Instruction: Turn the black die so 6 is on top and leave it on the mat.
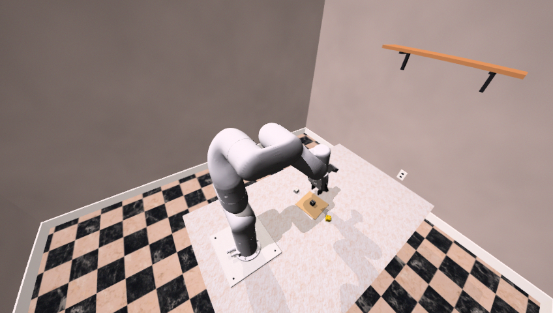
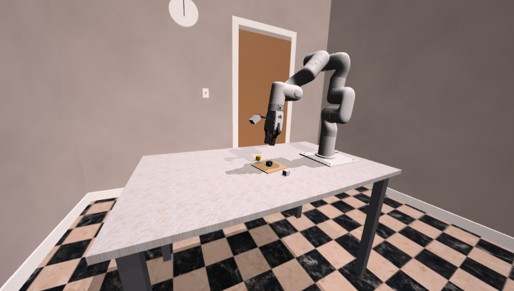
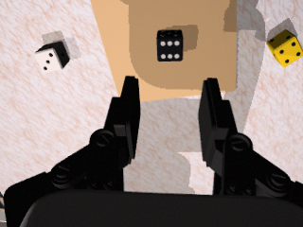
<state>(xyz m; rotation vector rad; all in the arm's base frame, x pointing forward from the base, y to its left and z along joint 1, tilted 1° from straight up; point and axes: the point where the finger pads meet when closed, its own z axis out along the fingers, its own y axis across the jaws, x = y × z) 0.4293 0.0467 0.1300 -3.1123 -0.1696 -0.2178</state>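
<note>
The black die [image 1: 312,203] [image 2: 268,163] [image 3: 169,49] lies flat and fully on the tan mat [image 1: 315,214] [image 2: 268,170] [image 3: 109,28]. Its upper face shows six pips in two rows of three; a thin strip of a side face shows in the wrist view. The mat lies flat on the table. My gripper [image 1: 319,191] [image 2: 271,143] [image 3: 169,95] is partly open and empty, pointing down well above the table. It is clear of the black die, which shows beyond the fingertips in the wrist view.
A white die [image 1: 296,190] [image 2: 285,173] [image 3: 47,59], with 3 up, lies off the mat on the left in the wrist view. A yellow die [image 1: 328,218] [image 2: 258,157] [image 3: 284,53], with 4 up, lies off it on the right. No dice touch.
</note>
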